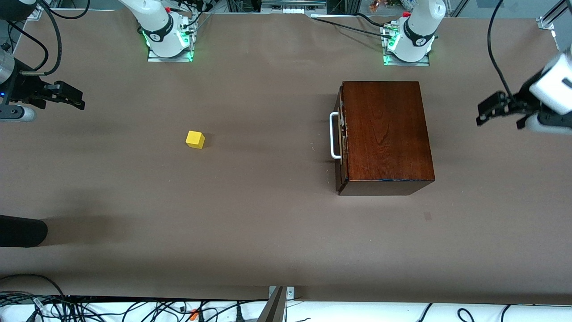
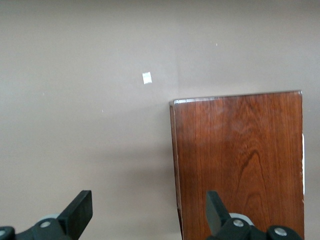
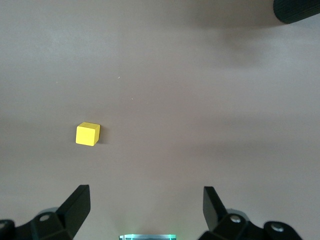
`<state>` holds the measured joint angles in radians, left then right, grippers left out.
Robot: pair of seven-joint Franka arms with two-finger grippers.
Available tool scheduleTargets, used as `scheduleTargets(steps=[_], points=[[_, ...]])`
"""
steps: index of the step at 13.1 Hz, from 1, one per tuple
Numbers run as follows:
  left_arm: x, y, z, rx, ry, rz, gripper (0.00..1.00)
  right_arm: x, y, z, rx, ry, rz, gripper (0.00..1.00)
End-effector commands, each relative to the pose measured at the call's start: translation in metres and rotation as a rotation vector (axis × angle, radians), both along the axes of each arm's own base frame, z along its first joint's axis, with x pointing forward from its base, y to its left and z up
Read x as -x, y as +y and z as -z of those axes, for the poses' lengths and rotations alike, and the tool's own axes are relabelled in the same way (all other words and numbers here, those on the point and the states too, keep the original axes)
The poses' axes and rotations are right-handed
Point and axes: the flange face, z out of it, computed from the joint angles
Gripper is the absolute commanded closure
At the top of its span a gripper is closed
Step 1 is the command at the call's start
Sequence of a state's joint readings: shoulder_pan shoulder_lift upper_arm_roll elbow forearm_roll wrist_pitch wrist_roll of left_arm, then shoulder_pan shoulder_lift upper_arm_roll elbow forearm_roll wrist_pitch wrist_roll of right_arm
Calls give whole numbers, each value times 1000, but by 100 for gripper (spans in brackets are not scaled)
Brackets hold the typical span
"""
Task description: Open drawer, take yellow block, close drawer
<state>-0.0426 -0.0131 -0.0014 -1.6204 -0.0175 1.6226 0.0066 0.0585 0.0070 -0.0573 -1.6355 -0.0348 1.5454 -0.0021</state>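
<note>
Yellow block (image 1: 195, 139) looks light and rigid; we'd pinch its flat sides. Drawer (image 1: 340, 134) pulls by its handle (image 1: 334, 136). Both tools (image 1: 497, 108) (image 1: 67, 95) hang spread, empty.

Light: even, bright, from overhead.
Shadows: soft, diffuse bands on the bench (image 1: 268, 232); a darker one beside the wooden box (image 1: 386, 134).
Glare: green glow at both arm bases.
Blur: left gripper (image 1: 500, 109) slightly smeared.

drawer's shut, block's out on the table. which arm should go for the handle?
Probably the left. Its end effector, open, hangs past the box at its own end of the table, though the white handle faces away from it. The right end effector, open, waits much farther off, past the yellow block.
</note>
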Motion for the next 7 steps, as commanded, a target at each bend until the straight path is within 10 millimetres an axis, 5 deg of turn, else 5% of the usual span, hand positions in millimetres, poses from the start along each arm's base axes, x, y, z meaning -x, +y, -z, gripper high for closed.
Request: scheduleTargets(steps=[1,7], points=[[4,-1,11,17,-1,-11,0,3,-3,-3,-1,0,-9,0],[2,1,11,15,3,-18,0,2,-3,-3,-1,0,-7,0]])
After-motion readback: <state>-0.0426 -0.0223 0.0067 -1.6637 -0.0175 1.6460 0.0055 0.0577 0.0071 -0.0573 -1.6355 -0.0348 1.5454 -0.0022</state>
